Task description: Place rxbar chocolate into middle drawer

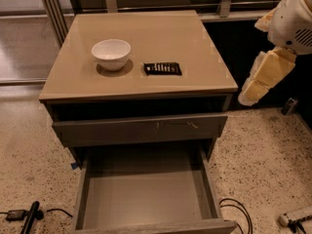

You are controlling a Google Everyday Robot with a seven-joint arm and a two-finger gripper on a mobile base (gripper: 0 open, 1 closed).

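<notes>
Gripper (265, 77) beyond tabletop's (146, 28) right edge, angled down-left, fully open | rxbar chocolate (163, 68) flat, black, white lettering, right of white bowl (111, 54) | middle drawer (146, 194) open below

One white bowl (111, 52), one rxbar chocolate (163, 68), one middle drawer (141, 195), one hand (253, 89) at right

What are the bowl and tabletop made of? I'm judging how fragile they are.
The white bowl: probably glazed ceramic or plastic, smooth with a faint sheen. The tabletop: beige glossy laminate or glass, judging by its pale reflections. The gripper hangs to the tabletop's right, touching neither.
</notes>
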